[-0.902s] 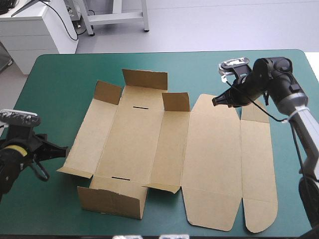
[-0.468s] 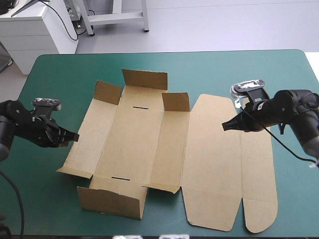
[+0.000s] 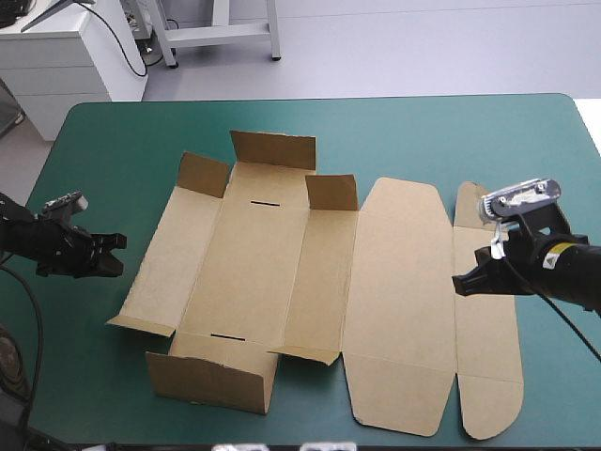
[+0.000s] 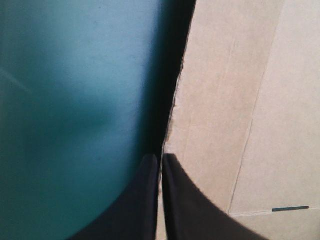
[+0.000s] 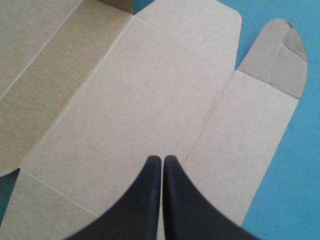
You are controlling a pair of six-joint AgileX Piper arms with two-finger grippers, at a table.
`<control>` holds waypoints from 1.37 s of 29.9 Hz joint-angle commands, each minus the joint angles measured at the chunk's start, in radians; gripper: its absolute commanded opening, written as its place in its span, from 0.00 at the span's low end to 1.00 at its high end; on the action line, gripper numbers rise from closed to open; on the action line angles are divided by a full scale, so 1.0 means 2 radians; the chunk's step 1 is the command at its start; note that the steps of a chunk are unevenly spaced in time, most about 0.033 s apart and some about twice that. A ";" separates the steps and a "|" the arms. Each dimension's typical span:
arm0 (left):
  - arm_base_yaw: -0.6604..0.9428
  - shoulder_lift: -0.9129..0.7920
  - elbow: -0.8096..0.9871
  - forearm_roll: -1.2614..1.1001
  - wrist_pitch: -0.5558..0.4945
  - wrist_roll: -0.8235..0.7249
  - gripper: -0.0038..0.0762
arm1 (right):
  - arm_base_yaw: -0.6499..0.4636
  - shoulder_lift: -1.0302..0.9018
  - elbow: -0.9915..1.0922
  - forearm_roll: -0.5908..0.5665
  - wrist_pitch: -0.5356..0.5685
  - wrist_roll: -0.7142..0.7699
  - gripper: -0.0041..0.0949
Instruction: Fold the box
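The brown box (image 3: pixel 404 282) lies as a cut sheet across the middle of the teal-green table (image 3: pixel 113 141). Its left half has short flaps raised at the far side (image 3: pixel 273 150) and a wall standing at the near side (image 3: pixel 212 381); its right half lies flat. My left gripper (image 3: pixel 120 254) is shut and points at the box's left edge from a short way off. In the left wrist view, the fingertips of the left gripper (image 4: pixel 161 157) sit just short of the edge of the box (image 4: pixel 235 100). My right gripper (image 3: pixel 457 283) is shut over the narrow right strip. In the right wrist view, the right gripper (image 5: pixel 162 159) hovers above the flat board of the box (image 5: pixel 140 95).
The rounded end tab (image 5: pixel 280 55) of the right strip lies flat on the cover toward the far side. Bare cover (image 3: pixel 554 150) runs along the right edge of the table, and more along the far edge (image 3: pixel 394 122).
My left gripper has come down lower, near the box's left edge. My right gripper has moved toward the near side and to the right, over the narrow strip.
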 commanded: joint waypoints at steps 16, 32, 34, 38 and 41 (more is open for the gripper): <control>0.001 0.006 -0.016 -0.082 0.012 0.054 0.71 | -0.003 -0.024 0.019 -0.040 -0.021 0.022 0.04; -0.106 0.050 -0.016 -0.084 0.041 -0.007 0.71 | -0.003 -0.024 0.019 -0.041 -0.029 0.022 0.04; -0.114 0.050 -0.016 -0.083 0.041 -0.029 0.71 | -0.003 -0.024 0.019 -0.041 -0.034 0.022 0.04; -0.114 0.049 -0.016 -0.083 0.042 -0.076 0.53 | -0.003 -0.024 0.019 -0.041 -0.039 0.026 0.04; -0.114 0.039 -0.016 -0.083 0.042 -0.080 0.22 | -0.003 -0.024 0.019 -0.041 -0.039 0.026 0.04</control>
